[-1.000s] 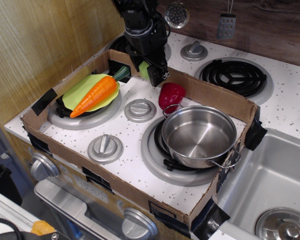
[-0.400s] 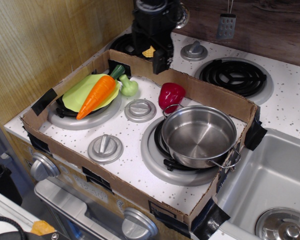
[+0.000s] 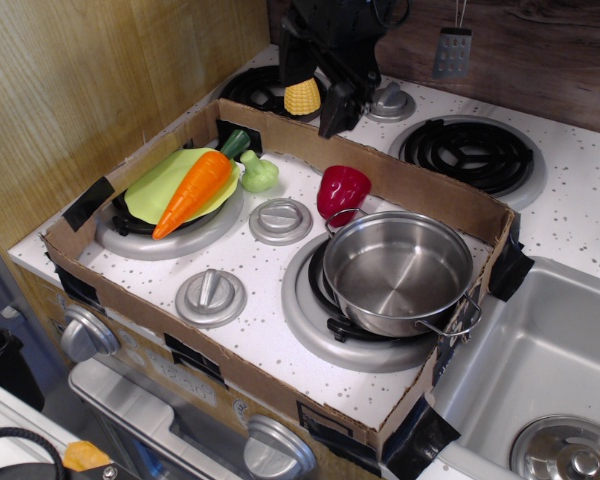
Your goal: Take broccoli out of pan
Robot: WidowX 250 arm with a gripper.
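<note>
The broccoli lies on the white bench inside the cardboard tray, out of the pan, just beside the carrot's leafy end and the rim of the green plate; the pan sits bare inside on the front burner; a red pepper rests near its far handle; the hand hangs high over the back edge of the tray, fingers spread and holding nothing; a yellow corn shows behind it.
</note>
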